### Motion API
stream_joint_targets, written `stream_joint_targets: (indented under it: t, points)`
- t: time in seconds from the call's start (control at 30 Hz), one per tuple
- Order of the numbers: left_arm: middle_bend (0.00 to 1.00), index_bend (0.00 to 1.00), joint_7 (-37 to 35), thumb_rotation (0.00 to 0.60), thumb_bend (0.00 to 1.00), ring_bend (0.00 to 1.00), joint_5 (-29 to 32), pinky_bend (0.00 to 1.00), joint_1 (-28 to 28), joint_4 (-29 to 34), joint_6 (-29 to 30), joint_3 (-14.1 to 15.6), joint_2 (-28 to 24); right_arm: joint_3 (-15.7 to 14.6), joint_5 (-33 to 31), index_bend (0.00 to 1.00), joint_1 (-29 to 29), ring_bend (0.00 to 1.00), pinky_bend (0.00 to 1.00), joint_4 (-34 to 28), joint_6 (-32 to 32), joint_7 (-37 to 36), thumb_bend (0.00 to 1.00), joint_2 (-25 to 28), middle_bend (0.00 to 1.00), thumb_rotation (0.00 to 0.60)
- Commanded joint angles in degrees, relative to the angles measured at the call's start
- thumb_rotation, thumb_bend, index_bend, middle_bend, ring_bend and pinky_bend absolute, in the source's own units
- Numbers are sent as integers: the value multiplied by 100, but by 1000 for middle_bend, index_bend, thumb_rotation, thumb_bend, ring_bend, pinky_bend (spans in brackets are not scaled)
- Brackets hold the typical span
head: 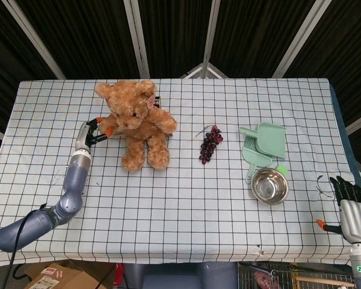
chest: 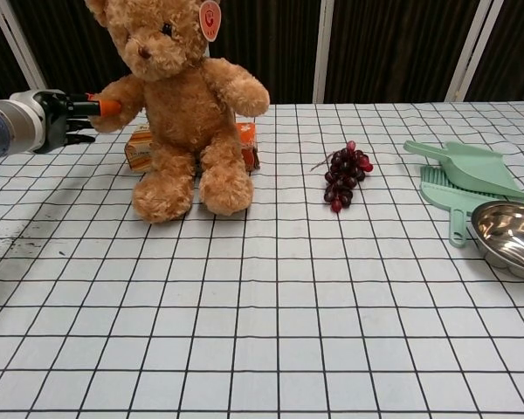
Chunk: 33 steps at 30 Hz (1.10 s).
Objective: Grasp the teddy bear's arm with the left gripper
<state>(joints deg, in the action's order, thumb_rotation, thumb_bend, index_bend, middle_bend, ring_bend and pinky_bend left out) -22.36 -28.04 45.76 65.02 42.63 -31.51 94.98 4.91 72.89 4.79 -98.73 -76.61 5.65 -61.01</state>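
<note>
The brown teddy bear (head: 138,123) sits at the back left of the checked table and leans toward its own right side; in the chest view the teddy bear (chest: 179,96) tilts left. My left hand (head: 91,133) is at the end of the bear's outstretched arm (head: 112,128), fingers closed around the paw. From the chest, the left hand (chest: 57,118) shows an orange fingertip pressed into the paw (chest: 118,98). My right hand (head: 351,203) hovers over the table's front right corner, fingers apart, holding nothing.
A small orange box (chest: 141,148) stands behind the bear. A bunch of dark grapes (head: 209,144) lies mid-table. A green dustpan and brush (head: 262,144) and a steel bowl (head: 269,185) sit to the right.
</note>
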Motion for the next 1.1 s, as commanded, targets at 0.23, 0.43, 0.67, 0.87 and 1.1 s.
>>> stream_joint_targets:
  t: [0.23,0.43,0.67,0.87,1.1]
  points:
    - [229,514,223,600,559,0,76,0,55,188,134,-100,-5,-8,-1,0,-2,0,0,-4,-5,-1,125,-4,0,600]
    - [229,514,398,600,554,0,217,0,59,137,172,-44,43,-16,-9,0,2,0,0,-21,13,1,125,6,0,600]
    - [230,514,482,600,550,0,244,0,87,240,205,-168,9,-24,10,0,-4,0,0,-65,-6,1,125,28,0,600]
    - [230,514,614,600,546,0,236,0,53,343,336,-143,22,-32,13,0,6,0,0,-69,11,10,125,31,0,600]
    - [229,514,689,600,546,0,224,0,154,334,281,-200,133,-34,-7,0,9,0,0,-76,16,19,125,27,0,600]
